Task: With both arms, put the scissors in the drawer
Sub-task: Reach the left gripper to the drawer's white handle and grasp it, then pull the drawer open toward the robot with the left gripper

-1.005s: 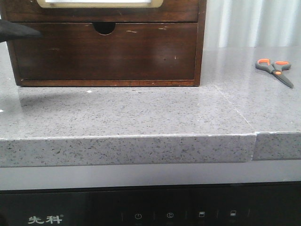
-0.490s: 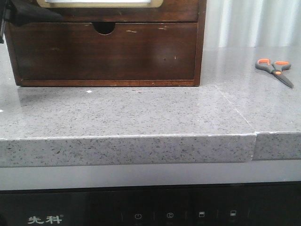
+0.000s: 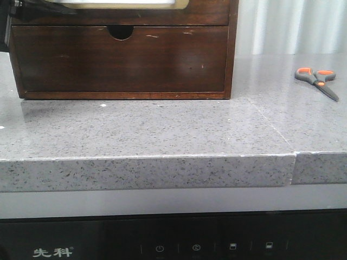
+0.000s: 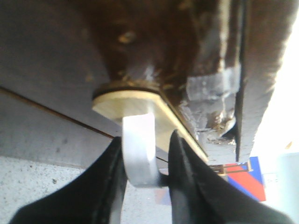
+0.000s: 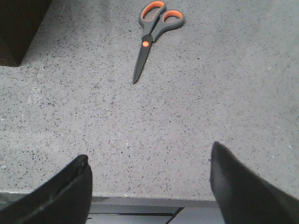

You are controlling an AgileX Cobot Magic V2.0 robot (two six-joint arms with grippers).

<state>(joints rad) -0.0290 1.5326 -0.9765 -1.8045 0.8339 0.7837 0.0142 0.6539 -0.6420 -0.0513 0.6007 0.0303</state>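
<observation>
Looking at the left wrist view, the left end effector (image 4: pixel 145 165) has its two black fingers (image 4: pixel 112 177) closed in around a white handle loop (image 4: pixel 139 149) on the drawer (image 4: pixel 154 51), touching it or very nearly so. Drawer looks shut, or close to it. In the front view only a dark sliver of that arm shows at the top left of the cabinet (image 3: pixel 124 59).

The right end effector (image 5: pixel 149 179) is spread wide with nothing in it, hanging over the near edge of the counter (image 5: pixel 196 116). The scissors (image 5: pixel 152 35) lie flat, blades closed, well apart from it and off to the right of the cabinet.

What I'd worry about: that loop is smooth and narrow, so a pull that isn't straight out could let it slide through the fingers. A sticky drawer could drag the whole cabinet forward instead. And flat scissors on hard stone are easy to skid away on the pinch.
</observation>
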